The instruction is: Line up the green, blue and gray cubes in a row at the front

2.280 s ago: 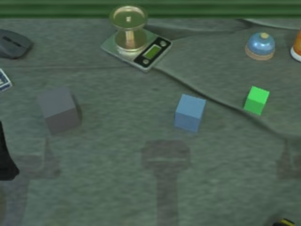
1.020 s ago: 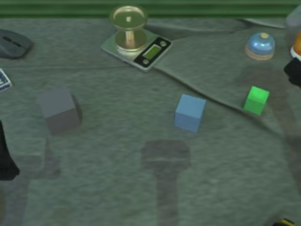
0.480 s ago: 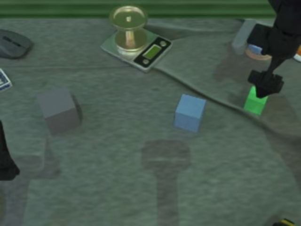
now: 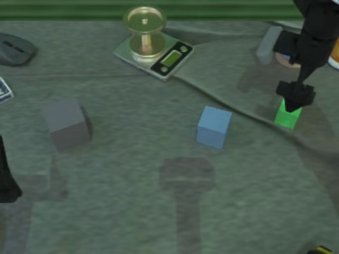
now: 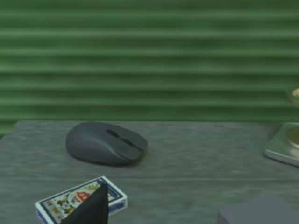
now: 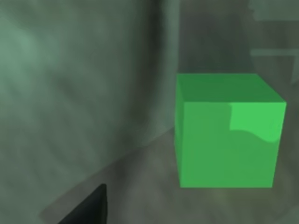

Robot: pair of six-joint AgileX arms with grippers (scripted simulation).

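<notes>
**Right gripper poised over the green cube**

The right gripper (image 4: 294, 97) hangs directly over the small bright green matte cube (image 4: 287, 115), covering its upper edge in the top view. Whether its fingers are spread or closed I cannot tell; the right wrist view shows the green cube (image 6: 227, 132) sitting free on the cloth with only one dark finger tip at the frame's corner, so nothing looks gripped.

Taking the green cube as landmark: the larger light blue matte cube (image 4: 214, 127) lies well apart to its left, and the largest dull gray matte cube (image 4: 66, 123) far beyond that. The left arm (image 4: 6, 180) is parked at the table's left edge.

The likely risk is an off-centre descent: the cube sits to one side in the wrist view, so a finger could land on its top or nudge it along the wrinkled gray-green cloth (image 4: 159, 211).
</notes>
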